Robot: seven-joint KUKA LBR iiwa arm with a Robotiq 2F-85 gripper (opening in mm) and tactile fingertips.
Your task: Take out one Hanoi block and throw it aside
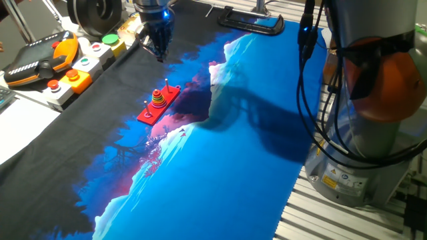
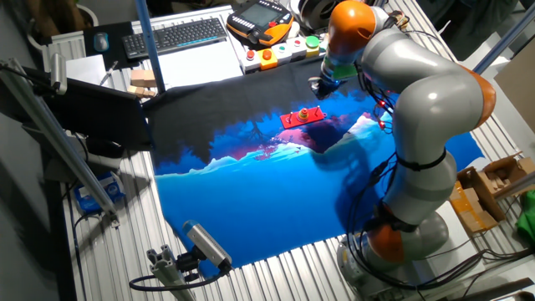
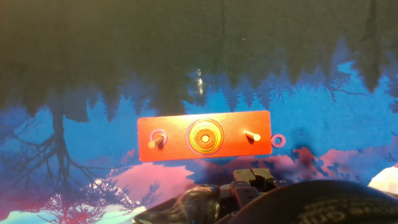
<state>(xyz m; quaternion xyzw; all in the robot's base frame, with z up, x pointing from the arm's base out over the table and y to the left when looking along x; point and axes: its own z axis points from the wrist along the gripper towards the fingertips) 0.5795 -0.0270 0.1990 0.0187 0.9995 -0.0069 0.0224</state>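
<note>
Hovering above the tabletop (image 1: pixel 253 133), I have the gripper (image 1: pixel 159 50) well clear of the red base (image 3: pixel 204 135), so this looks like the approach step. The stack of rings (image 3: pixel 206 137) sits on the middle peg, with one small ring (image 3: pixel 278 140) lying just beside the base. The jaws are shut. Next I need to centre over the stack and descend.

One red Hanoi base (image 3: pixel 204 135) carries three pegs: one stack of rings (image 3: pixel 206 137) sits on the middle peg, and one ring (image 3: pixel 158 137) circles an end peg. One small pink ring (image 3: pixel 278 140) lies just beside the base on the tabletop (image 3: pixel 323 112). One keyboard (image 2: pixel 174 36) sits beyond the cloth.
</note>
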